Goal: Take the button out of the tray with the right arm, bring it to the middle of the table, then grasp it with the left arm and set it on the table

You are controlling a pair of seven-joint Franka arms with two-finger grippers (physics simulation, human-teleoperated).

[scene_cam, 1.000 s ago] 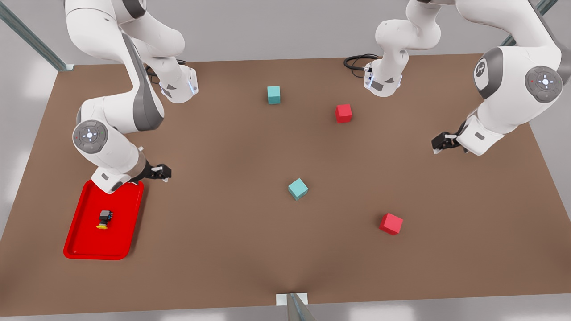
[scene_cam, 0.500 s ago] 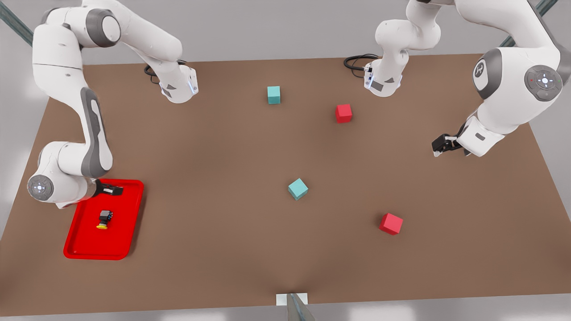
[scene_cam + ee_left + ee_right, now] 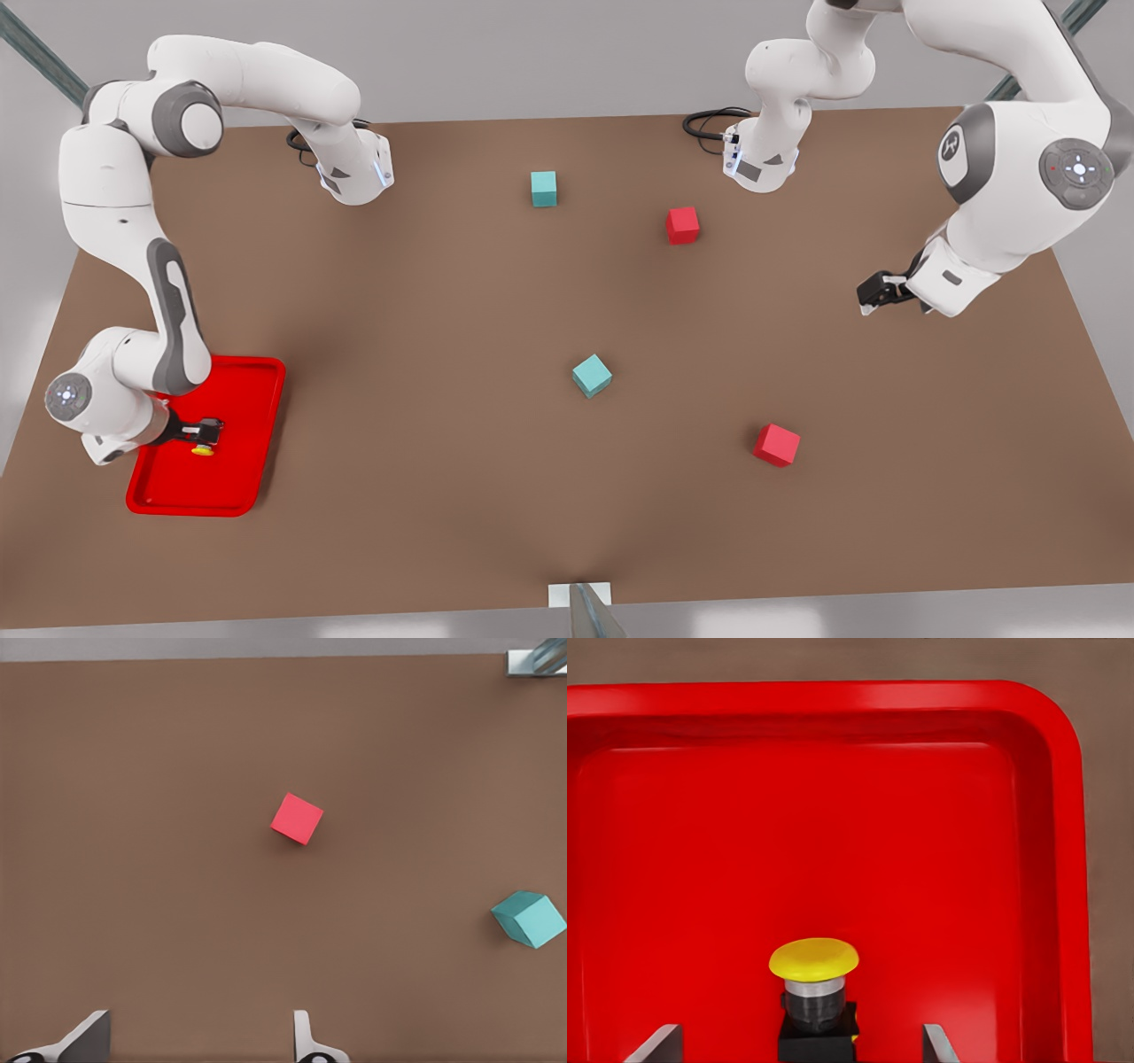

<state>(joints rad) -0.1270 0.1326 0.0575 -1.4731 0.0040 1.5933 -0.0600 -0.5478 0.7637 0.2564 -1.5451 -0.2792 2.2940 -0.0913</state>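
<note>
The right pincer (image 3: 205,433) is wide open with one finger on each side of the button (image 3: 814,997), which lies on its side in the tray (image 3: 252,461), at about 8 o'clock on the bench (image 3: 443,292). I think the fingers can push the small button aside when they shut, because only its black body offers flat sides and the round yellow cap can slip. The left pincer (image 3: 873,291), also wide open, waits above the bench at about 3 o'clock.

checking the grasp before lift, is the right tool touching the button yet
Apart. In the right wrist view the button sits between the right tool's open fingers, red tray showing on both sides.
</note>
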